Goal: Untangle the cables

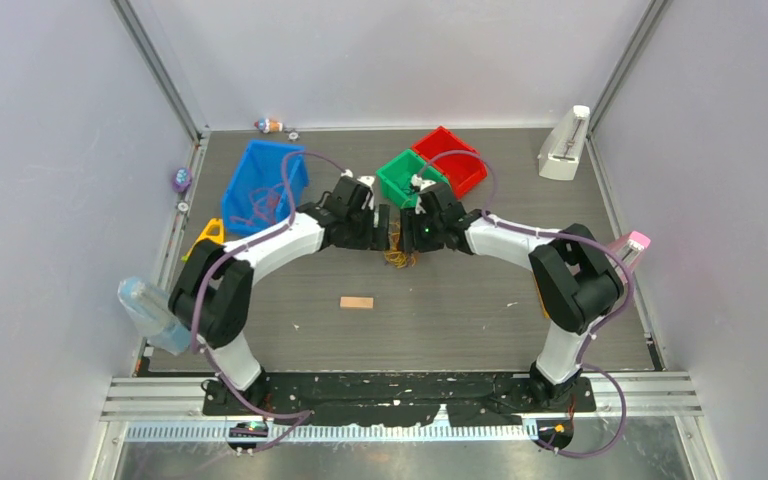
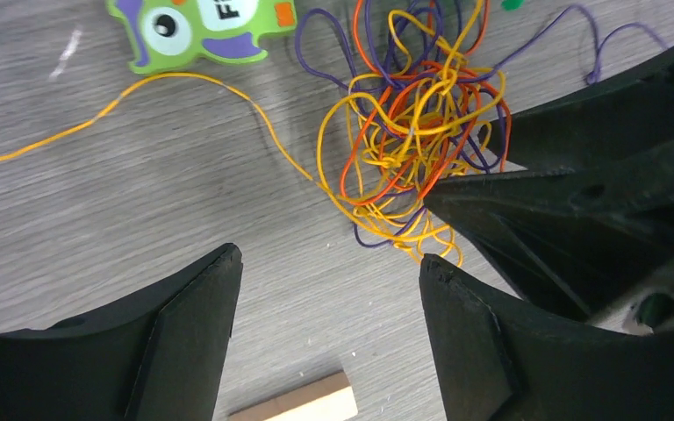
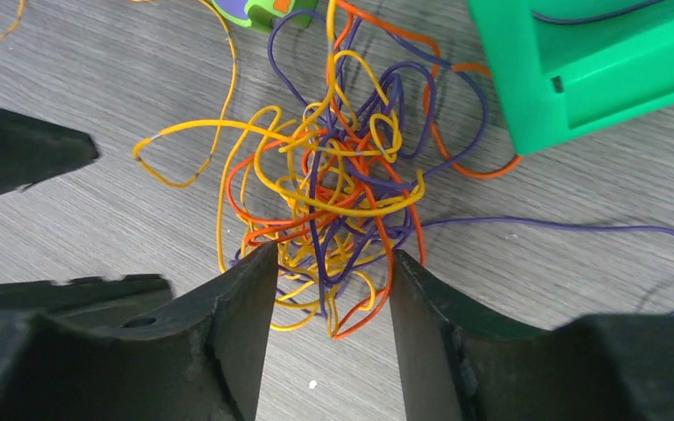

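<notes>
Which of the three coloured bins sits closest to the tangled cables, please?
The green bin; the cables lie right beside it, the blue bin and red bin farther off.

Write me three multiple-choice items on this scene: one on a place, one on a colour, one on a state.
1. Where does the wooden block lie?
A. in a bin
B. on the table, nearer the arm bases than the cable tangle
C. against the back wall

2. What colour is the long strand trailing alone from the tangle in the left wrist view?
A. white
B. green
C. yellow

3. How is the left hand?
A. shut on the tangle
B. shut on the block
C. open, gripping nothing

1 B: the top view shows it on bare table, below the tangle.
2 C: a single yellow strand runs off to the left.
3 C: a wide gap separates its fingers, and no strand is pinched.
</notes>
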Tool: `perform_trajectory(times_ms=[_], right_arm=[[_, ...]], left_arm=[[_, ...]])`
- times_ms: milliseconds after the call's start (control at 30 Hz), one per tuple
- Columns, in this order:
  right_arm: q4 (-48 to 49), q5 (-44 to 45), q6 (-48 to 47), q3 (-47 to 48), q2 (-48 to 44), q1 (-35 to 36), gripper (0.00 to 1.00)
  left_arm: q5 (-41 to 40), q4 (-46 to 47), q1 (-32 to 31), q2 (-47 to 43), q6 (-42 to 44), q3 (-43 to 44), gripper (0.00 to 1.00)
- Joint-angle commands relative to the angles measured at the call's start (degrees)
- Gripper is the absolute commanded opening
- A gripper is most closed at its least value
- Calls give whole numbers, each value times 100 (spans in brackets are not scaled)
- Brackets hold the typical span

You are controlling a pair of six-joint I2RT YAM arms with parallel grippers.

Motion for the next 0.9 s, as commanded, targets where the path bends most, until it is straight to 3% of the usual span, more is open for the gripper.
perform_trajectory(times_ms=[0, 233, 333, 367, 433, 500, 533, 567, 600, 667, 867], right_arm=[[428, -190, 17, 96, 78, 43, 47], [728, -478, 140, -299, -180, 42, 14], [893, -657, 262, -540, -330, 43, 7], [930, -715, 327, -661, -444, 43, 6], [1015, -765, 425, -871, -687, 43, 5], [1047, -738, 483, -1067, -954, 43, 11], [1005, -650, 495, -1115, -1132, 43, 27], [952, -595, 493, -1191, -1219, 43, 36], [854, -453, 474, -1217, -1378, 38, 56], [547, -202, 407, -1306, -1601, 34, 72], [413, 92, 184, -1399, -1727, -9, 75]], left_arm=[[541, 52, -30, 532, 42, 494, 76], [832, 41, -34, 1283, -77, 949, 75], [957, 65, -29, 1509, -142, 1027, 71], [955, 65, -29, 1563, -159, 1024, 69], [938, 76, -29, 1636, -204, 976, 52], [946, 218, -21, 1588, -356, 776, 18], [948, 334, -13, 1521, -437, 626, 5], [929, 466, -5, 1406, -519, 428, 0], [921, 717, -5, 1246, -571, 113, 0], [859, 1001, 4, 926, -627, -323, 0], [985, 1010, 16, 461, -486, -736, 0]])
